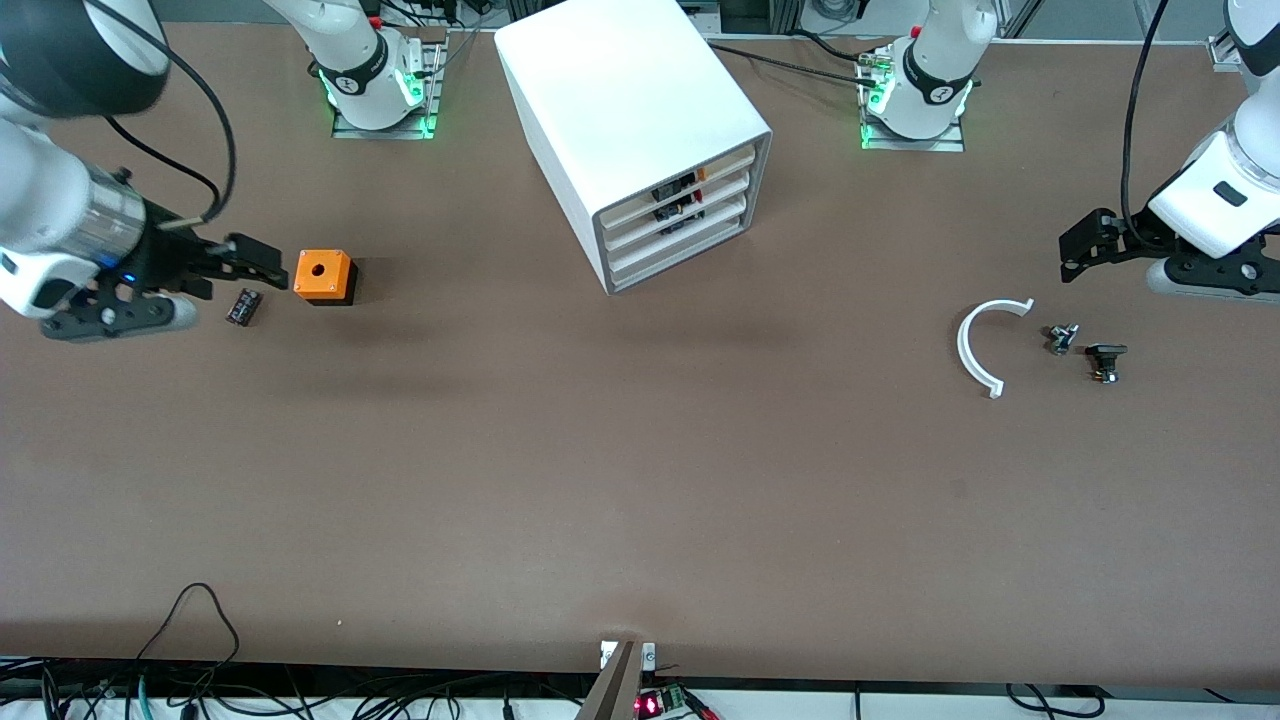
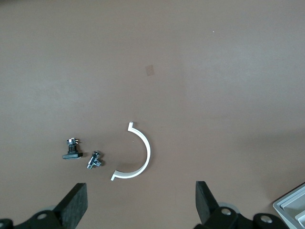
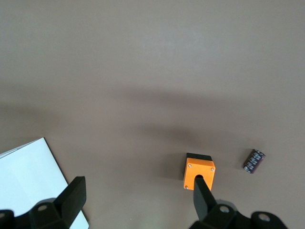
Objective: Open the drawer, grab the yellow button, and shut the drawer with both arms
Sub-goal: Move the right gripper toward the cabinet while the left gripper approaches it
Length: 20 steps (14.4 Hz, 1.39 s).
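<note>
Both hands hang wide open, well apart from the closed top drawer [image 1: 700,172]: left hand [image 2: 142,200] over the white clip [image 2: 138,157], right hand [image 3: 138,200] over the orange cube [image 3: 198,174]. Likely light and free-sliding; hook its cream front edge. Button unseen, presumably inside.

no readable text, labels or numbers

The top drawer [image 1: 690,181] of the white cabinet [image 1: 632,120] sits pushed in flush with the two below it, its cream front tilted toward the left arm's end of the table, a speck of orange, perhaps the button [image 1: 701,174], showing just above that front.
</note>
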### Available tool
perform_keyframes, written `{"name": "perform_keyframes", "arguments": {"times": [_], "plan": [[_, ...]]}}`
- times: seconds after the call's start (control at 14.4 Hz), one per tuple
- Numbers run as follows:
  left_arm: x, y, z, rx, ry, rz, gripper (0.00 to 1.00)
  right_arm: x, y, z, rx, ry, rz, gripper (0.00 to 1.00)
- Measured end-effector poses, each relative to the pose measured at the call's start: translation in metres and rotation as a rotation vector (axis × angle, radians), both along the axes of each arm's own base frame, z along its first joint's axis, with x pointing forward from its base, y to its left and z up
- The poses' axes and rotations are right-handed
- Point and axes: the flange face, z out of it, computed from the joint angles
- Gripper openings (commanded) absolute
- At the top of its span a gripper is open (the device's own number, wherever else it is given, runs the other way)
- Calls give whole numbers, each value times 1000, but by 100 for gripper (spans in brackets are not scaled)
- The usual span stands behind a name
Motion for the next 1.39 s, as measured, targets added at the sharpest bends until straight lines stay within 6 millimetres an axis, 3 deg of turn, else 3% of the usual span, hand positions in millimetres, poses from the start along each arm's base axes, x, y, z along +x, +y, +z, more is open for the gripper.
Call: {"name": "perform_keyframes", "arguments": {"times": [0.28,0.55,0.76,1.18,1.39], "plan": [[-6,-12,-5,-62,56,-5,100,16,18,-38,5,19,28,100],[-20,-28,-23,-126,203,-15,100,24,47,-61,9,10,64,100],[-25,-33,-34,-151,267,-20,100,26,58,-57,11,-17,41,100],[-38,-71,-64,-304,461,-69,100,21,146,-29,14,-70,-91,100],[-33,-86,-79,-413,502,-109,97,20,174,-25,11,-67,-205,100]]}}
